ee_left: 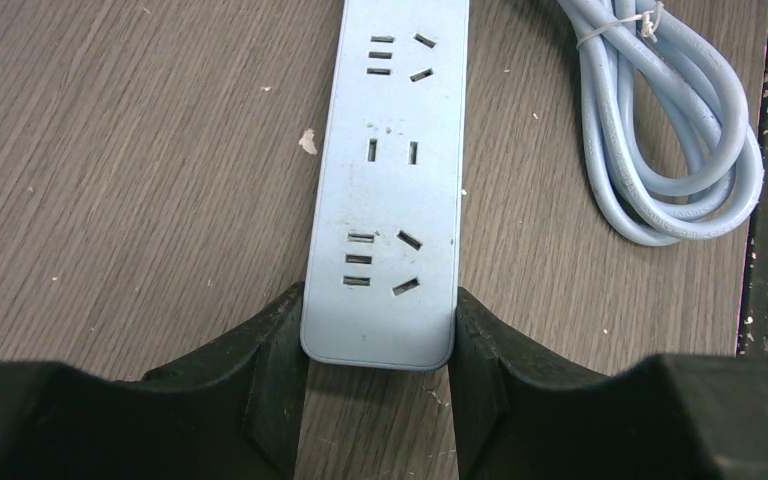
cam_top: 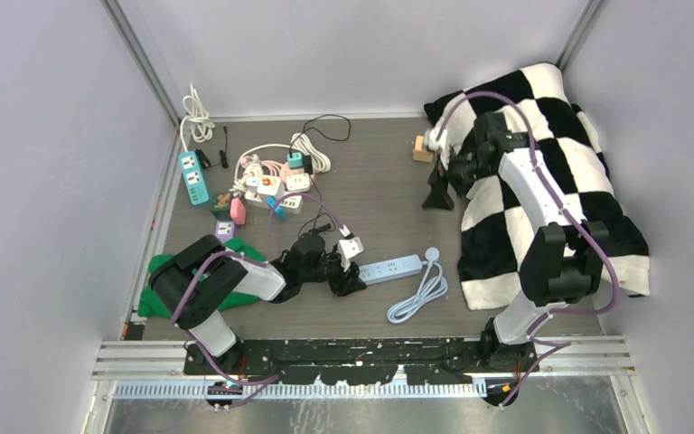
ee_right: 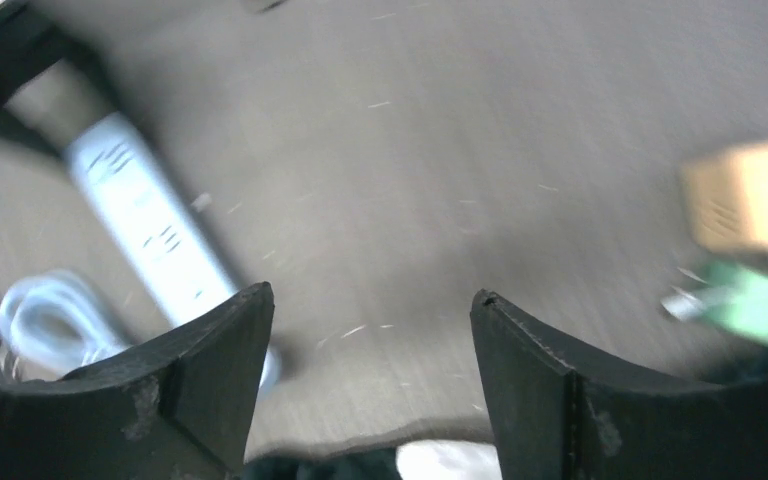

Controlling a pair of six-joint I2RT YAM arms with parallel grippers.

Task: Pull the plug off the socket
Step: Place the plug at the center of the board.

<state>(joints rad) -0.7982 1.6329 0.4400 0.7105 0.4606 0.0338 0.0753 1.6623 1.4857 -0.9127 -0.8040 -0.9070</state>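
The near end of the power strip [ee_left: 385,180] is being grasped by the left gripper [ee_left: 378,330], with one finger being pressed against each long side. A pale-blue plug [cam_top: 351,247] is being shown lying on the table [cam_top: 379,181], just beside the strip at its right end in the top view. The right gripper [ee_right: 370,295] is being held released over the table at 1 o'clock, and its own view is being blurred.

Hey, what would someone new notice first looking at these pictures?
The left pincer grips the end of a pale power strip at front centre, its coiled cord beside it. A black-and-white checkered blanket fills the back right, beside the open right pincer; colourful adapters cluster back left.
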